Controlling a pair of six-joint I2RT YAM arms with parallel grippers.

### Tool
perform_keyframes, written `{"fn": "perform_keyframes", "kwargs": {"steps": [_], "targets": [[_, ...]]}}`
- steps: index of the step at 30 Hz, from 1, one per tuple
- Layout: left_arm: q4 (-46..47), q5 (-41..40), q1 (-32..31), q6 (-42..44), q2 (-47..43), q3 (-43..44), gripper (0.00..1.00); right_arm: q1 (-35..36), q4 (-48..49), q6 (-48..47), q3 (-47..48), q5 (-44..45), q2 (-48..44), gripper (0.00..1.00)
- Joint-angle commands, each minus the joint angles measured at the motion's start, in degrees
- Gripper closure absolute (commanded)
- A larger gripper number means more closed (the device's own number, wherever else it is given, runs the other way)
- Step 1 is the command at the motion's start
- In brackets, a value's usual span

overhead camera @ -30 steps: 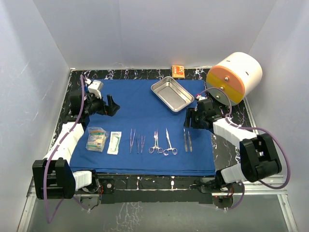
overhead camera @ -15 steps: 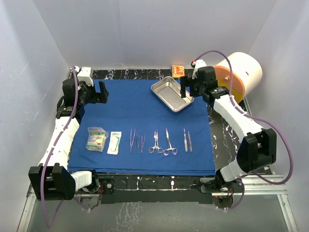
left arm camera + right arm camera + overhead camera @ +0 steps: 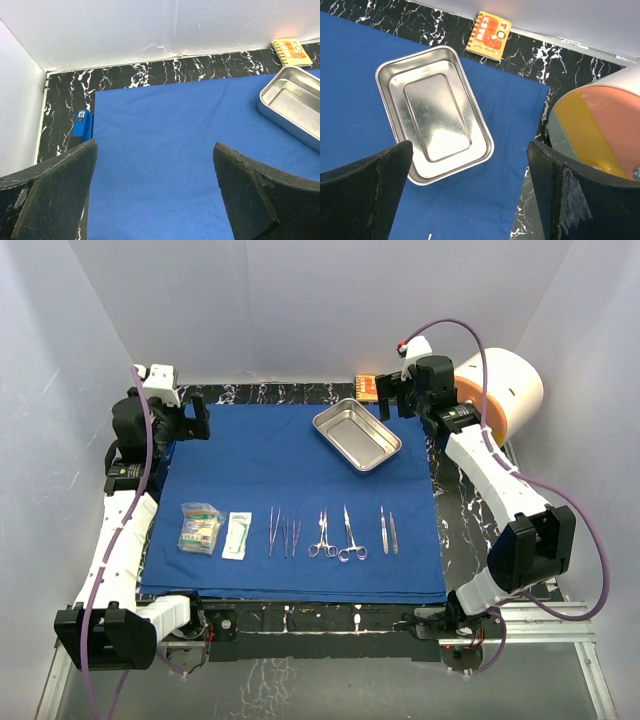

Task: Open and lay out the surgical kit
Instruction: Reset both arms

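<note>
The royal-blue cloth wrap lies spread flat on the table. An empty steel tray sits at its far right; it also shows in the right wrist view and the left wrist view. Along the near part lie two clear packets, forceps, scissors-like clamps and tweezers. My left gripper is open and empty, raised above the far-left corner. My right gripper is open and empty, raised above the far-right corner beside the tray.
A big white-and-orange cylinder stands at the far right, close to my right arm. A small orange notebook lies at the back edge. White walls enclose the table. A small blue item lies beside the cloth's left edge.
Both arms have risen and pulled back from the cloth's middle to the far corners, left arm far-left, right arm far-right. The laid-out items have not moved.
</note>
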Motion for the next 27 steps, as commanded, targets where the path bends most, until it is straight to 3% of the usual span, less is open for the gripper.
{"fn": "perform_keyframes", "kwargs": {"steps": [1,8,13,27], "targets": [[0.76,-3.87,0.25,0.4,-0.4,0.85,0.01,-0.3,5.07,-1.64,1.14,2.86,-4.5,0.02],[-0.11,-3.74,0.34,-3.03,-2.59,-0.16,0.01,-0.42,7.99,-3.46,-7.0,4.03,-11.8,0.02],[-1.65,-2.79,1.56,-2.94,-3.47,0.25,0.01,-1.96,9.79,-3.74,-9.86,0.0,-16.4,0.02],[-3.44,0.04,3.43,-2.43,-3.56,1.32,0.01,-3.12,9.1,-2.49,-9.52,-1.22,-15.97,0.02]]}}
